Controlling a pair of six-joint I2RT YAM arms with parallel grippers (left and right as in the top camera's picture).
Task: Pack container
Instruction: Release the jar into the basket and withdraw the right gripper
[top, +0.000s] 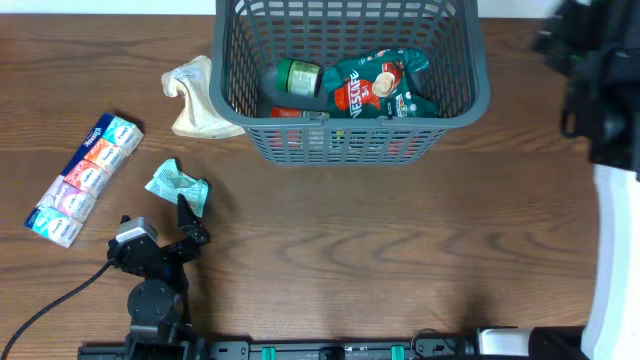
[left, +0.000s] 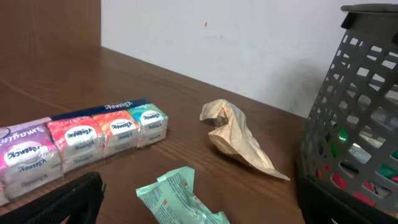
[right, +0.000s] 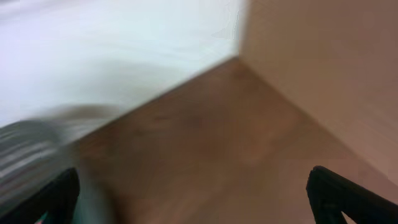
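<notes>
Packing is partway: the container (top: 345, 140), ahead-right of the left gripper (top: 192, 222) and left of the right gripper (right: 193, 199), both with jaws wide and empty, holds a jar (top: 298, 76) and coffee pouch (top: 380, 88), while the green wrapper (top: 172, 182) just ahead of the left jaws, tissue packs (top: 85, 178) to their left and beige wrapper (top: 196, 100) beyond await loading.

Right wrist view is all smear: just fingers (right: 342, 196) at the bottom corners and a grey blur (right: 31, 149) on the left I can't place. Overhead, the right arm (top: 600, 80) is a dark blob cut by the far right edge, the container (top: 400, 125) loses its far rim, and something red (top: 287, 113) sits half hidden behind its near wall. Left wrist view crops the tissue packs (left: 93, 134) on the left and the green wrapper (left: 177, 199) at the bottom.
</notes>
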